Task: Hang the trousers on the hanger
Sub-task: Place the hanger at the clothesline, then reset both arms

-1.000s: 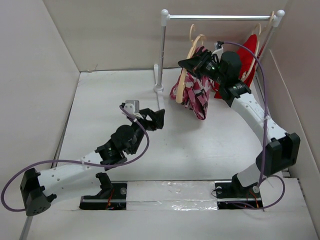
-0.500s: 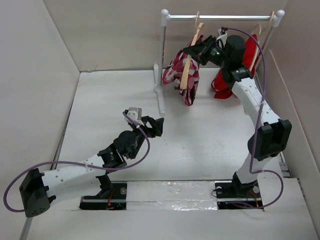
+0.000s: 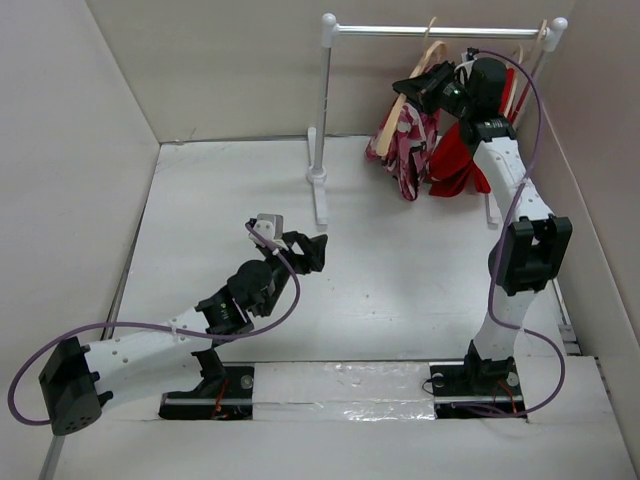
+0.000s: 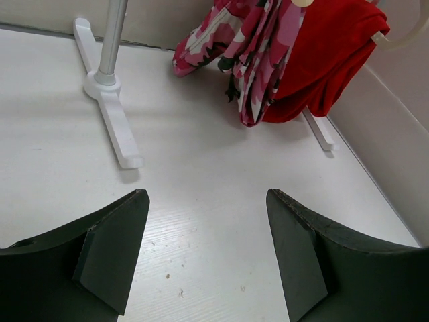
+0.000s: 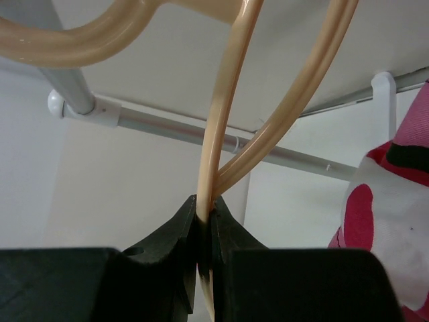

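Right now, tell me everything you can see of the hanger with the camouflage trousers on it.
The hanger is thin, pale, curved wood, smooth and glossy up close. It sits tilted just below the rail, beside the red garment. The camouflage trousers drape over it. The jaws of the right gripper are shut on its thin bars. Whether its hook sits over the rail cannot be told.
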{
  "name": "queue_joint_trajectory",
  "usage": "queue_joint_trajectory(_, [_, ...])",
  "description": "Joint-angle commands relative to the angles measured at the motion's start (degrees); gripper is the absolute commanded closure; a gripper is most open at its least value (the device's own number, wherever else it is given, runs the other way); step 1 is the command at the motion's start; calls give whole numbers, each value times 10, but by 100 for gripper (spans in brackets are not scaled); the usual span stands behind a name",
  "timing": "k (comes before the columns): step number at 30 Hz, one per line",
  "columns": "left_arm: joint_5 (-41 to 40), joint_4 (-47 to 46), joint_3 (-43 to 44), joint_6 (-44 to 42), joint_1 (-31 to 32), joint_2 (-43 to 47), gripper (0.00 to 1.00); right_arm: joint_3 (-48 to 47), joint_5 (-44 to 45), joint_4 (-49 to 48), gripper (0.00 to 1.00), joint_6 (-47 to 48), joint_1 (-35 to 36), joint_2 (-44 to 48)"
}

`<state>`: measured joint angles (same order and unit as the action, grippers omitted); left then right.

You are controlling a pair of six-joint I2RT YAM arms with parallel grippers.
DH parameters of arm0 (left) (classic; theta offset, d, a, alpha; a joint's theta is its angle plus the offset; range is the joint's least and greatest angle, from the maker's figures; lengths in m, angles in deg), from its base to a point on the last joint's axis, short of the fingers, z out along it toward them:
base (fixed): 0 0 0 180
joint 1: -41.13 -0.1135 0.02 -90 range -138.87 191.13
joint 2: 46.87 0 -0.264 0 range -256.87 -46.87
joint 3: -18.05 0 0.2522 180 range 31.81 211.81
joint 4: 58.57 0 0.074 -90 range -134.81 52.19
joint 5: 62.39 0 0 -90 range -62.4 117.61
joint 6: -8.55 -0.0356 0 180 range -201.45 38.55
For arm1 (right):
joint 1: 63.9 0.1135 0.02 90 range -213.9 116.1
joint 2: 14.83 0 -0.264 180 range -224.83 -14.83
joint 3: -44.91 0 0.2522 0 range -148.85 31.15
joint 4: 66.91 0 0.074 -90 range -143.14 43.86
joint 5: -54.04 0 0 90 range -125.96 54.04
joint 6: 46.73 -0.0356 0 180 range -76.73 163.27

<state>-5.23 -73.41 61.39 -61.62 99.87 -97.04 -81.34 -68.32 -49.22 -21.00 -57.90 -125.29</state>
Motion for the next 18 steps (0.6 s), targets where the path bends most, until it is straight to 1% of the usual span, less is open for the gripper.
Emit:
queue_joint_trajectory(1, [14,-37,-5,5,-12,3,32,-25,-21,-103,100,20,-2,31])
queue_joint_trajectory(3, [18,-36,-3,4,-12,0,32,-9,-28,-109,100,26,-2,35])
queue_joint_trajectory(4, [19,-34,-2,5,-12,-2,31,19,-27,-112,100,34,-2,48])
queue_joint_trajectory(6, [16,-25,3,7,-12,-7,31,54,-25,-130,74,35,-2,64])
queue_joint_trajectory(7, [13,-23,6,10,-12,-9,31,69,-24,-141,63,40,-2,72])
queue_joint_trajectory(8, [10,-23,6,12,-12,-10,31,88,-22,-139,44,45,-2,86])
queue_joint_trajectory(9, [9,-22,6,12,-12,-11,31,95,-19,-129,37,56,-2,94])
queue_joint_trajectory(11, [2,-22,5,13,-12,-10,31,119,4,-118,35,71,-2,130])
queue_joint_trajectory(12, [0,-19,5,14,-12,-8,30,126,13,-100,23,82,-2,145])
queue_joint_trajectory(13, [-2,-18,6,14,-12,-6,30,134,24,-89,0,110,-2,160])
queue_joint_trajectory(14, [-3,-18,4,14,-12,-2,30,141,47,-75,0,122,3,176])
queue_joint_trajectory(15, [-3,-21,2,16,-12,1,29,159,57,-53,0,138,3,211])
queue_joint_trajectory(16, [-1,-22,0,15,-12,2,29,171,70,-44,0,170,3,232])
queue_joint_trajectory(17, [-3,-23,-2,16,-12,5,29,189,112,-41,0,186,10,257])
queue_joint_trajectory(18, [-6,-24,-4,17,-12,7,29,231,134,-24,0,215,18,316])
